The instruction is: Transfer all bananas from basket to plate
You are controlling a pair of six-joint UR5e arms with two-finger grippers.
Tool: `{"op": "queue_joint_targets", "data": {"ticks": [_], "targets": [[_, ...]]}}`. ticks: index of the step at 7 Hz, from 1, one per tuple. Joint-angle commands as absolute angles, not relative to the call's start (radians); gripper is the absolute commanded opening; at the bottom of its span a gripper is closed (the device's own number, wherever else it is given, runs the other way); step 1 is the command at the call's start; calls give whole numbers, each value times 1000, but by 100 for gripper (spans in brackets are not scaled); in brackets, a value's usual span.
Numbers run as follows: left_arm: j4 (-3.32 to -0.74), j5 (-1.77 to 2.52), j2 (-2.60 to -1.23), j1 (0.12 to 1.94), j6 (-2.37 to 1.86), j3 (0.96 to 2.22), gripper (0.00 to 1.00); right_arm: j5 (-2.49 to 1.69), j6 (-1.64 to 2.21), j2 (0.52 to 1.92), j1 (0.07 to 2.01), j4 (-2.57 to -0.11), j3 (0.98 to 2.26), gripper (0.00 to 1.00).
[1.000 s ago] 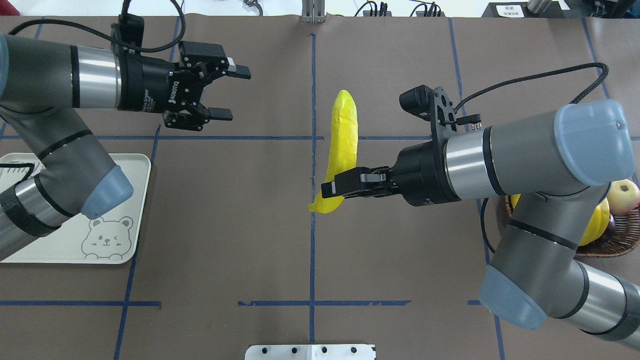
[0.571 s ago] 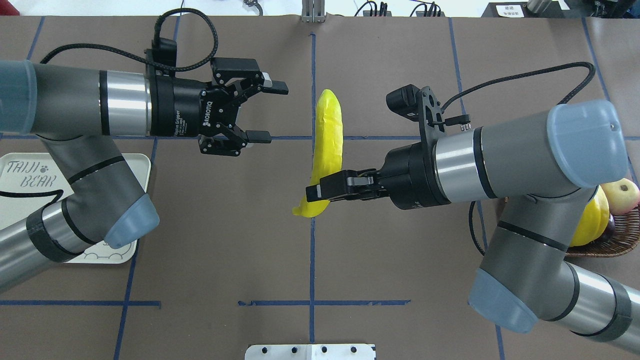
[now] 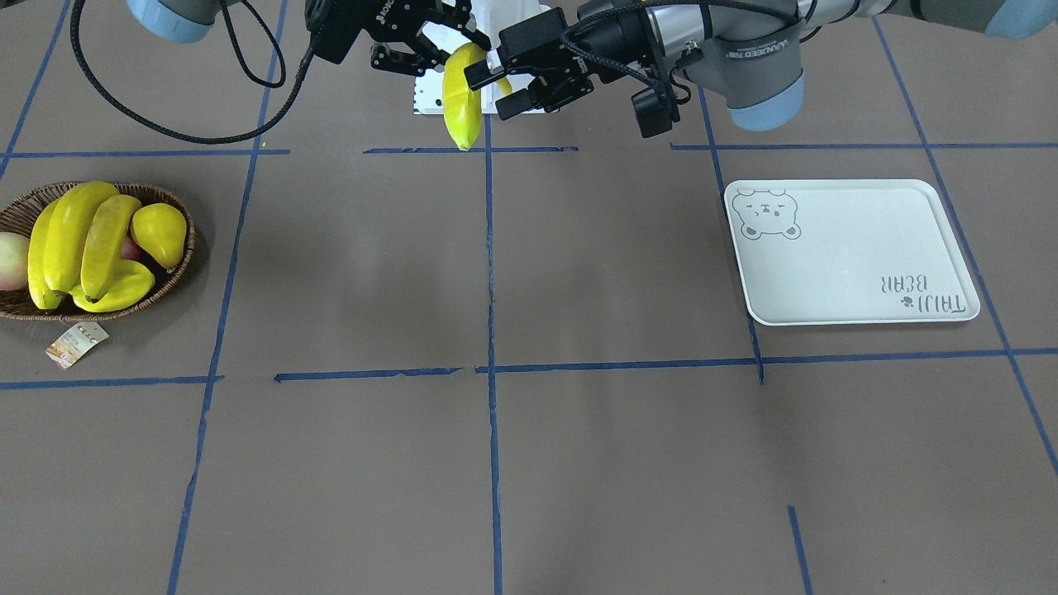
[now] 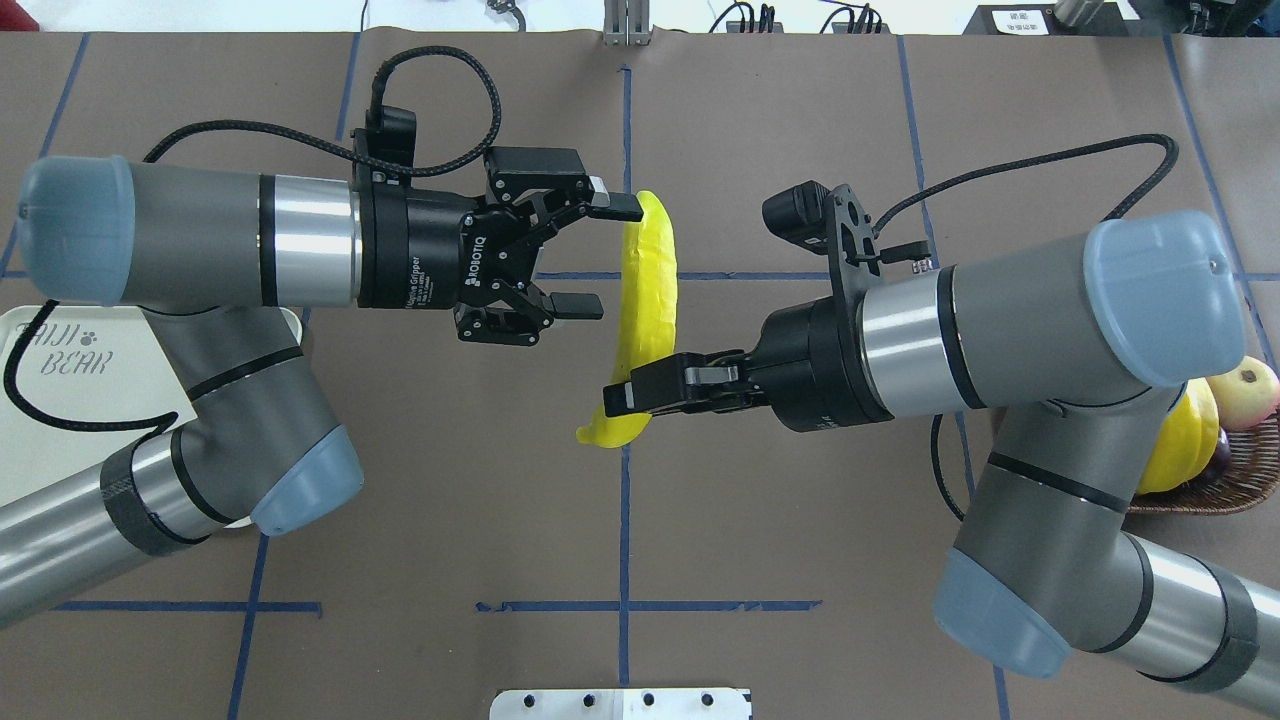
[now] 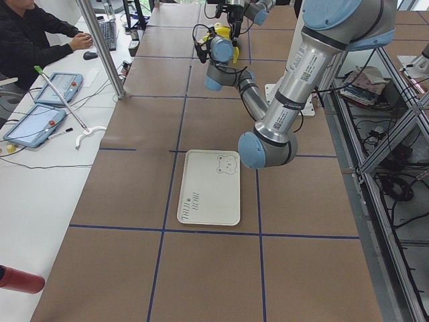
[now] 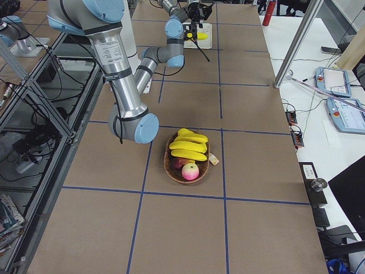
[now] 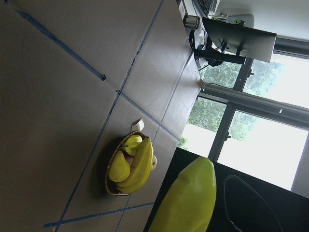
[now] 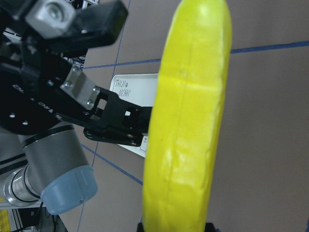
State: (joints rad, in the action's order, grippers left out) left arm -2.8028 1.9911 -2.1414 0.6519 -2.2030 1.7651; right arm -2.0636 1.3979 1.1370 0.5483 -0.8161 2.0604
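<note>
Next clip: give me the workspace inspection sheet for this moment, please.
Surface: brown paper table with a blue tape grid.
Job's things: one banana held in the air; remaining bananas in the basket; plate has none.
Clutter: pear, reddish fruit, paper tag.
Pincers: right pincer shut on the banana's lower end; left pincer open beside its upper half.
Cables: black cables loop at each wrist.
Surroundings: seated person and tablets at a side desk.
</note>
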Motion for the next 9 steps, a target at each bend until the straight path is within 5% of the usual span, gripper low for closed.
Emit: {"op": "queue_joint_targets", "data": {"ticks": [1, 5, 7, 8, 9], "targets": [[-2806, 1985, -2149, 646, -2201, 1756, 100, -2063, 1407, 1135, 528, -816, 2063, 1], [-2809, 1983, -2148, 623, -2200, 1755, 99, -2063, 1407, 1134, 526, -816, 2066, 1], [-2804, 1983, -2146, 621, -2200, 1764, 29, -2063, 1407, 1134, 528, -818, 2066, 1], [-2803, 1985, -2143, 621, -2198, 1772, 4, -2063, 1407, 1134, 528, -818, 2066, 2], [-2798, 1983, -2144, 620, -2198, 1773, 3, -2063, 1407, 1128, 526, -821, 2065, 14]]}}
